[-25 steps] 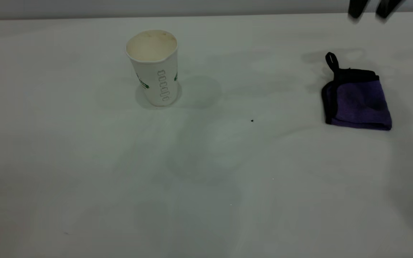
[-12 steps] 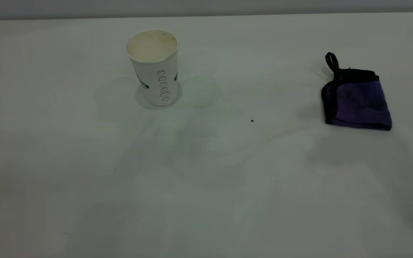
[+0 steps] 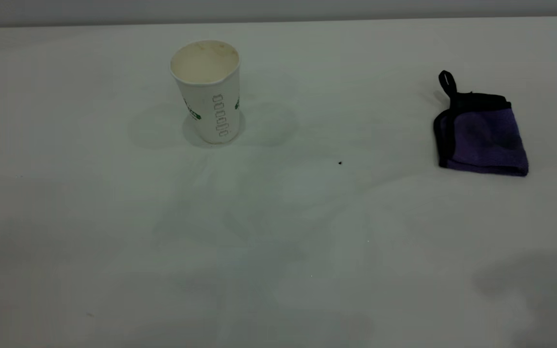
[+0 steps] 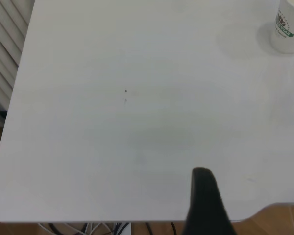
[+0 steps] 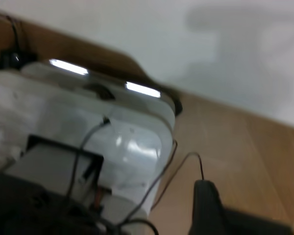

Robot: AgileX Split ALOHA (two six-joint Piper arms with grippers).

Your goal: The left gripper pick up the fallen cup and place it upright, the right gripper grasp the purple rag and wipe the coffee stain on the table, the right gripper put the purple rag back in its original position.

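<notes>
Cup (image 3: 207, 92) stands upright toward the tabletop's (image 3: 278, 251) far left, and the purple rag (image 3: 482, 134) lies folded near the far right edge, untouched by either arm. No coffee stain shows, only a tiny black speck (image 3: 340, 163). Every step looks finished; nothing more seems called for. Whether either arm's jaws are released or clenched I cannot tell.

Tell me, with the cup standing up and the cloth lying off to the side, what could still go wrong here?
The cup stands upright with its mouth open; a passing arm could probably knock it over again. The purple rag lies near the table edge at the right, so a careless sweep might push it off. A tiny dark speck remains, perhaps missed by wiping.
</notes>
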